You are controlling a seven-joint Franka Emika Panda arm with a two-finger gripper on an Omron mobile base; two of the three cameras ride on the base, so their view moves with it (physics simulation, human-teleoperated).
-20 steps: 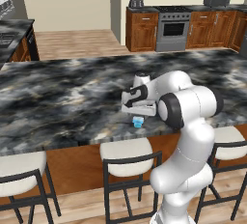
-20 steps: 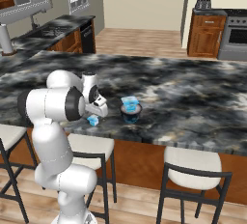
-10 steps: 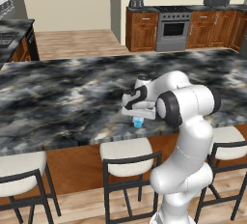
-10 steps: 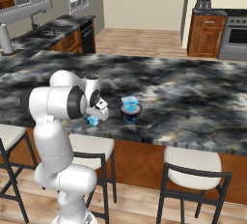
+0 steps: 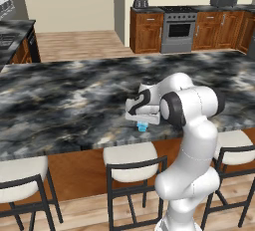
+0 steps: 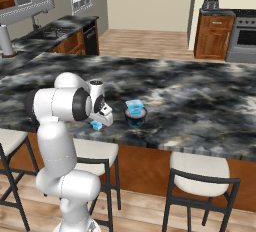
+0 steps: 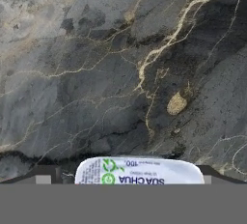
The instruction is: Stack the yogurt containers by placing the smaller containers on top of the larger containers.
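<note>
Presently | claw (image 6: 102, 121): jaws wide, empty, low over small light-blue cup (image 5: 142, 126) near bench (image 5: 60, 100) front edge | wide dark-rimmed tub (image 6: 135, 117) just beside, second cup (image 6: 134, 107) stacked on it | risk: off-centre closing could knock cup off edge.

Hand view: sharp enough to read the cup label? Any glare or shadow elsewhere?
Hand view: label on the small cup partly legible, cut off at the bottom. Left base view: cup shaded under the gripper. Right base view: even light, no glare on the counter.
</note>
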